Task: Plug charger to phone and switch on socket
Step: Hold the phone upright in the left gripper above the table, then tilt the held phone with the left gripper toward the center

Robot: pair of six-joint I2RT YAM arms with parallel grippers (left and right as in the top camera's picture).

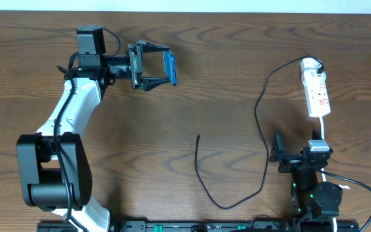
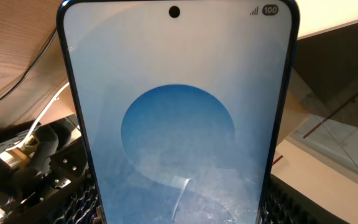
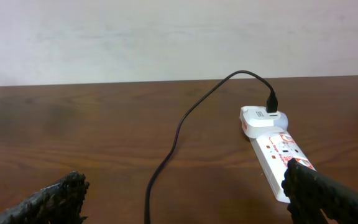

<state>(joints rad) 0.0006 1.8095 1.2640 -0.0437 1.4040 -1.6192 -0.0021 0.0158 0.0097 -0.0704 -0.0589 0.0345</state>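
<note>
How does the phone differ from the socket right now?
The phone stands on edge in the left claw; the socket lies flat on the table. The phone's screen is blue; the socket is white with red marks. The charger joins the socket's end, not the phone. Both are slim and oblong.

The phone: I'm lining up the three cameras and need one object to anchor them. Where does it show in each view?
Overhead: the phone is upper left of centre, on edge between the fingers of the left gripper.
Left wrist: the phone fills most of the frame, screen lit.
Right wrist: not in it.
Shared landmark: the brown wooden table, seen in all three views.
</note>
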